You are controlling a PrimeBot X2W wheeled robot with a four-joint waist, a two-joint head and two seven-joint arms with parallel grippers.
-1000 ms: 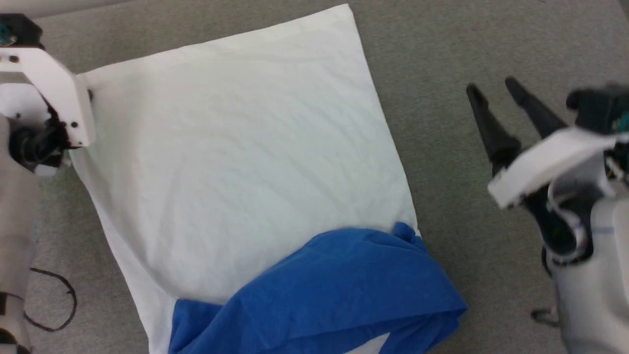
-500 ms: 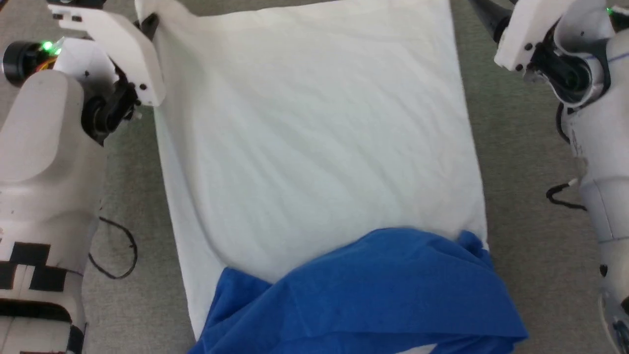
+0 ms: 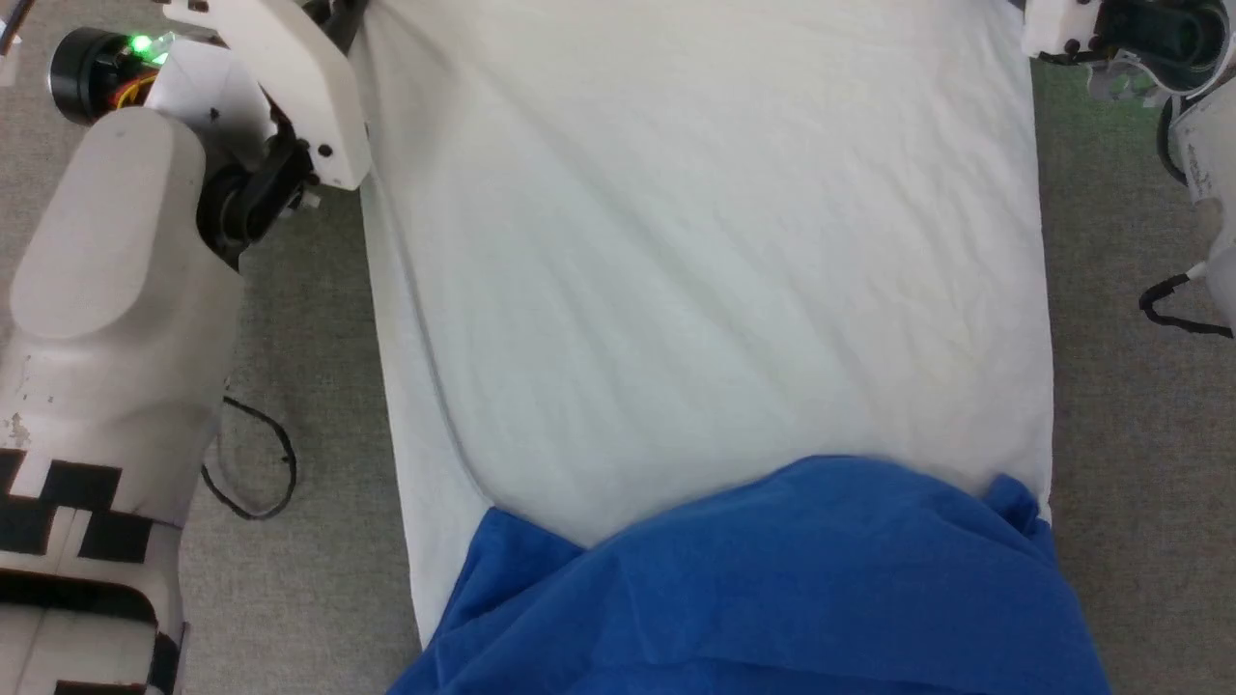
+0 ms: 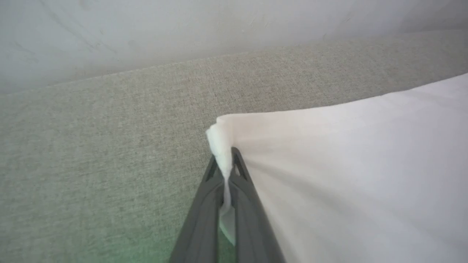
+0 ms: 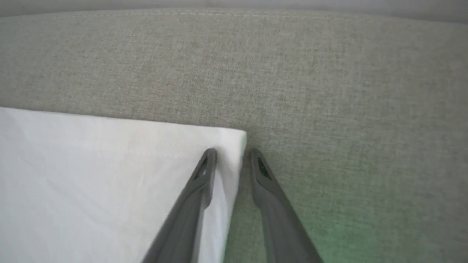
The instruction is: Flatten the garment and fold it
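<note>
The garment (image 3: 695,270) lies spread on a grey cloth surface, white body toward the far side and its blue part (image 3: 772,589) bunched at the near edge. In the left wrist view my left gripper (image 4: 226,160) is shut on the garment's (image 4: 347,164) far left corner, with a tuft of white cloth pinched between the fingers. In the right wrist view my right gripper (image 5: 230,155) stands open, its jaws straddling the side edge of the far right corner of the garment (image 5: 91,175). One fingertip rests on the white cloth, the other on the grey surface.
Grey cloth surface (image 3: 1110,405) runs along both sides of the garment. A black cable loop (image 3: 256,473) lies by my left arm (image 3: 106,270), and another cable (image 3: 1173,314) by the right arm. A seam (image 5: 234,14) marks the surface's far edge.
The head camera has shifted. My right gripper went from the open surface to the garment's far right corner and its jaws have narrowed. The left gripper stays shut on its corner.
</note>
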